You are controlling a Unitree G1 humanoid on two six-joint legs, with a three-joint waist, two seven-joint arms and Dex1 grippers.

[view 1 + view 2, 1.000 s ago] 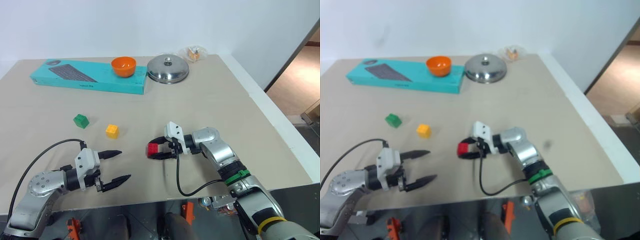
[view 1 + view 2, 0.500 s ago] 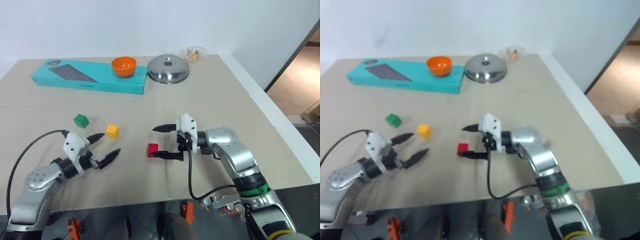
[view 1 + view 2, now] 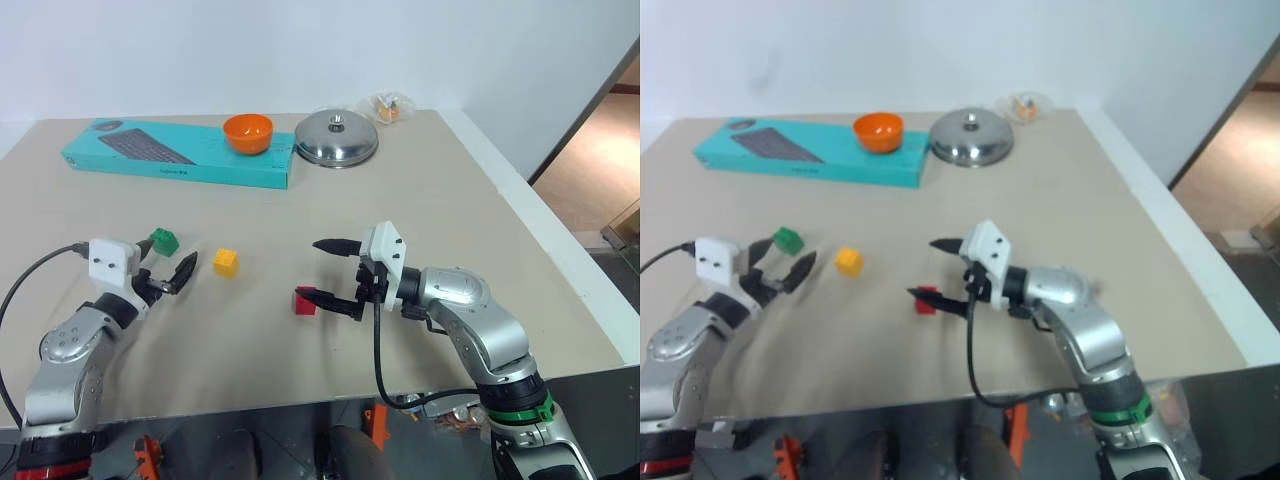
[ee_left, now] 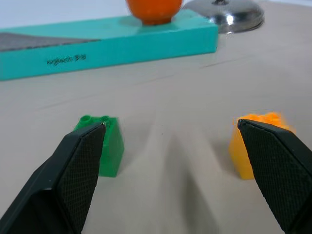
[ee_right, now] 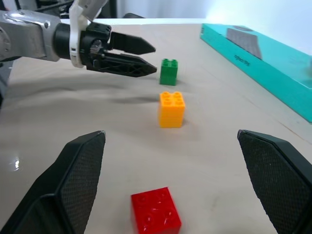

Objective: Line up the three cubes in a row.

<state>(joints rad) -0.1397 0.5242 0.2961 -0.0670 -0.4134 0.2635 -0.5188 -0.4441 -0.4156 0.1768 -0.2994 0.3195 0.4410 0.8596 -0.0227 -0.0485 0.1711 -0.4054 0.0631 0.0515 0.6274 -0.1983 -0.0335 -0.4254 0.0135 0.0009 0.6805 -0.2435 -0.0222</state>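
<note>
Plastic: the three cubes are small studded blocks; I judge them light, stiff and a little slippery on the smooth sides.
Red cube [image 3: 305,301]: it lies free on the table [image 3: 420,200], just beside the lower finger of the right gripper [image 3: 327,270], nothing holding it.
Yellow cube [image 3: 226,262]: between the red one and the green one, apart from both.
Green cube [image 3: 163,241]: most to the left, just beside the left gripper [image 3: 165,268].
Right gripper state: jaws spread wide, empty.
Left gripper state: jaws spread wide, empty, pointing toward the gap between the green and the yellow cube.
Where to hold: on two opposite flat sides, low on the block, not on the studs; a pinch off the centre probably turns the block.
Writing: the teal box [image 3: 180,152] has a small dark line of print on its long side, too small to read; a keyboard is pictured on top.
Also there: an orange bowl [image 3: 247,132] on the box, a metal lid [image 3: 336,138] near it.
</note>
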